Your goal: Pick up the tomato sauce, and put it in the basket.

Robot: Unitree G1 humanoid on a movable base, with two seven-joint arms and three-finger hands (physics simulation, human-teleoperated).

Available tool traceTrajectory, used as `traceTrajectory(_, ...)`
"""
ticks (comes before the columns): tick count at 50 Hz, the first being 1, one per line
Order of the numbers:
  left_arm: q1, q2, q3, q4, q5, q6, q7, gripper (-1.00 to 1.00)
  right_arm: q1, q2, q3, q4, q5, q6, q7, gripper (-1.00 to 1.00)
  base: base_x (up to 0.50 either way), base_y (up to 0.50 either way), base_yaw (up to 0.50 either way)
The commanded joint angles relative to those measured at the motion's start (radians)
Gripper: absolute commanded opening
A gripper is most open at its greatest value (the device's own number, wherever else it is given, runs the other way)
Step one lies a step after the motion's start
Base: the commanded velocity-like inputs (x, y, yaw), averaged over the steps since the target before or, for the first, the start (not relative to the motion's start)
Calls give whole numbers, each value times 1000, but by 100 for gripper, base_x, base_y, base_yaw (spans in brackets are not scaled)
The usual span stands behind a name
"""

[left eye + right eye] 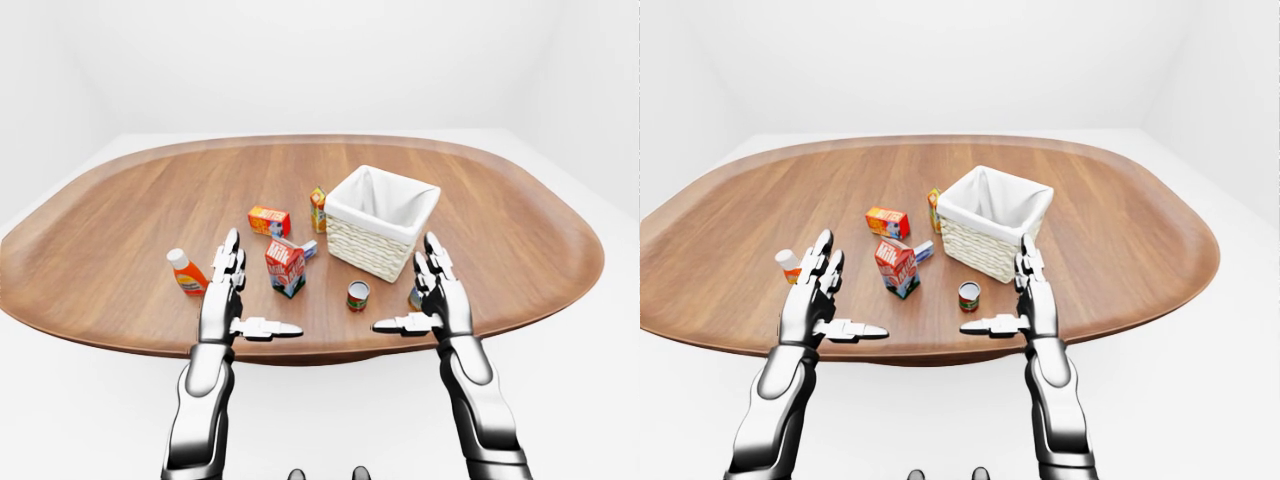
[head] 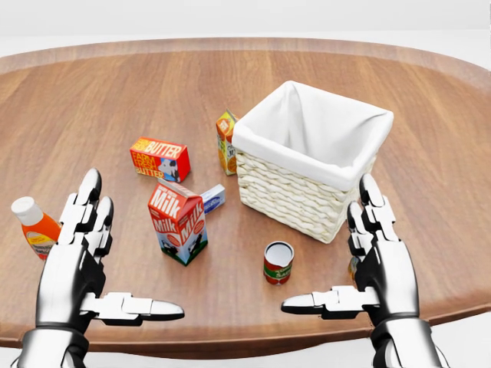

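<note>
The tomato sauce [image 2: 278, 263] is a small can with a red and green label, standing upright on the wooden table [image 2: 430, 192] just below the basket in the head view. The basket [image 2: 291, 195] is woven wicker with a white cloth lining and nothing visible inside. My left hand [image 2: 115, 261] is open, fingers spread, at the lower left beside the milk carton. My right hand [image 2: 337, 253] is open at the lower right, a short way right of the can, thumb pointing towards it. Neither hand touches the can.
A milk carton [image 2: 179, 222], a butter box [image 2: 161, 159], a small juice carton [image 2: 226, 142] and a small blue and white box [image 2: 212, 198] stand left of the basket. An orange bottle [image 2: 34, 226] stands at the far left. Another can [image 1: 415, 297] is partly hidden behind my right hand.
</note>
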Motion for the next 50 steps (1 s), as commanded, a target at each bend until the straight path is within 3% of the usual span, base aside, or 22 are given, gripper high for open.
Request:
traceTrajectory(1, 5, -5, -1, -2, 1, 0, -2, 100, 14, -4, 8, -1, -7, 0, 17, 100, 0, -50, 0)
traceTrajectory(35, 2, -6, -4, 14, 5, 0, -2, 100, -3, -4, 1, 38, -16, 0, -1, 100, 0, -50, 0)
traceTrajectory(36, 2, -6, -4, 17, 6, 0, -2, 100, -10, -6, 3, 55, -37, -10, -17, 100, 0, 0, 0)
traceTrajectory(45, 5, -6, -6, 13, 8, 0, -2, 100, -6, -3, 0, 47, -8, -3, 2, 100, 0, 0, 0)
traceTrajectory(50, 9, -7, -8, 7, 9, 0, -2, 100, 0, -5, -4, 22, 6, 0, 5, 100, 47, 0, 0)
